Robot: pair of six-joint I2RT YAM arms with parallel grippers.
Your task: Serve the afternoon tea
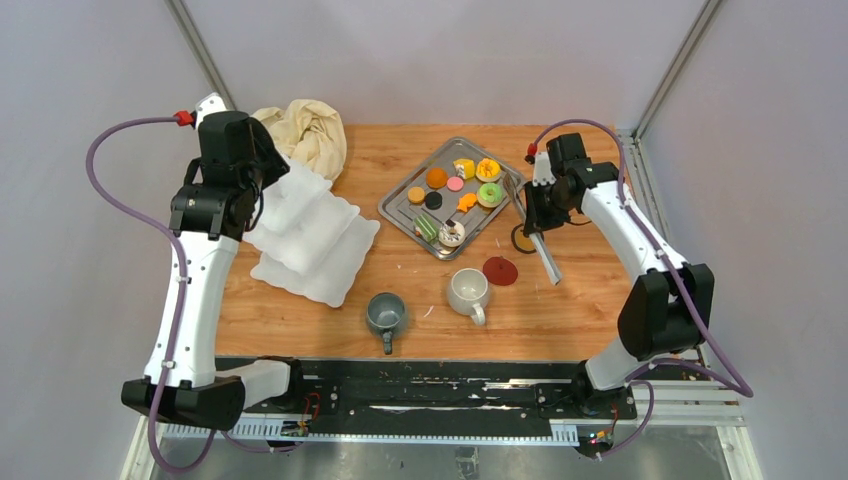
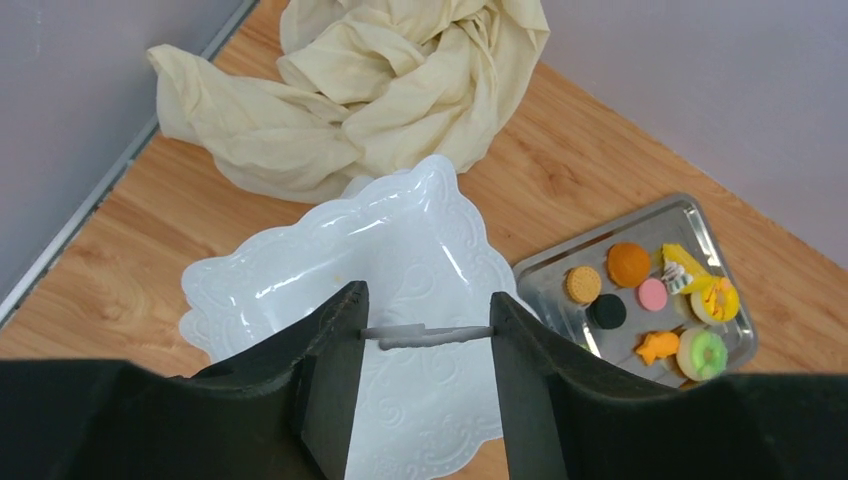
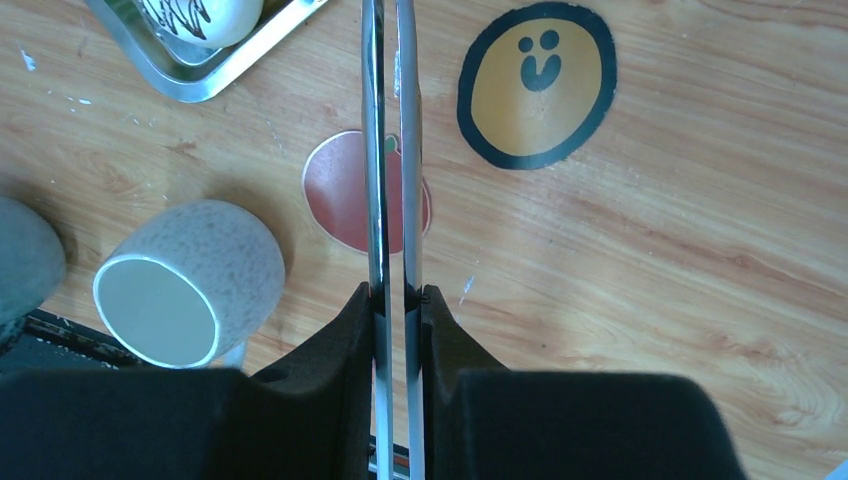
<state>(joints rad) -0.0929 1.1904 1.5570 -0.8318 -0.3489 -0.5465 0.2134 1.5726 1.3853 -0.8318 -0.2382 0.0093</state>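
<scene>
The white three-tier stand (image 1: 310,235) sits on the left of the table. My left gripper (image 2: 427,320) is above it, half open around the thin white handle (image 2: 425,335) that spans its jaws. Small pastries (image 1: 455,190), among them a green ring doughnut (image 2: 702,352), lie in the steel tray (image 1: 400,215). My right gripper (image 3: 396,295) is shut on steel tongs (image 3: 390,150), which hang over a red coaster (image 3: 345,195). The grey mug (image 1: 386,313) and white mug (image 1: 468,290) stand near the front edge.
A beige cloth (image 1: 310,130) is bunched at the back left, behind the stand. A yellow smiley coaster (image 3: 537,85) lies right of the tray, beside the red coaster (image 1: 500,271). The white mug (image 3: 190,280) stands just left of the tongs.
</scene>
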